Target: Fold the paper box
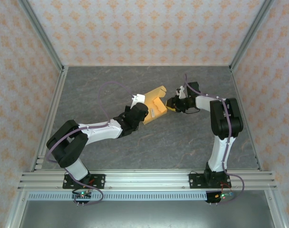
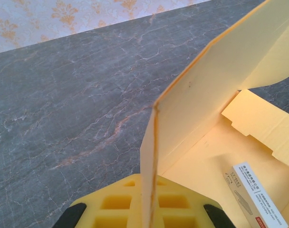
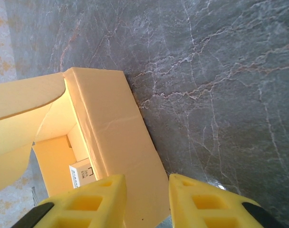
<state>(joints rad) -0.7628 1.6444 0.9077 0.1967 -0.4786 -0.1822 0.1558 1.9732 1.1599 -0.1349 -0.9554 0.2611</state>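
Most of the grey marble-patterned table [image 1: 97, 85] lies bare. Open surface runs from the middle out to the left, right and far edges, where peach-patterned wall panels [image 1: 135, 28] close it in. A bare strip also separates the work from the aluminium rail [image 1: 144, 178] along the near edge.

The light orange-tan thin cardboard paper box [image 1: 156, 99] sits about mid-table, a little toward the far edge and well clear of every edge and corner. The two arms reach it from either side.

The left gripper [image 2: 149, 199] is clenched on one upright side wall of the box. The thin cardboard edge stands straight up between its yellow fingers [image 2: 111, 204].

The right gripper [image 3: 147, 204] stands partly apart at the box's right end, with a folded wall panel lying in the gap between its yellow fingers [image 3: 87, 204]. It looks loose rather than clamped.

The box is half formed. Its base is flat on the table, its walls are raised and creased, one curved flap hangs over the interior, and the top is open. A small printed carton with a white side lies on the inside floor.
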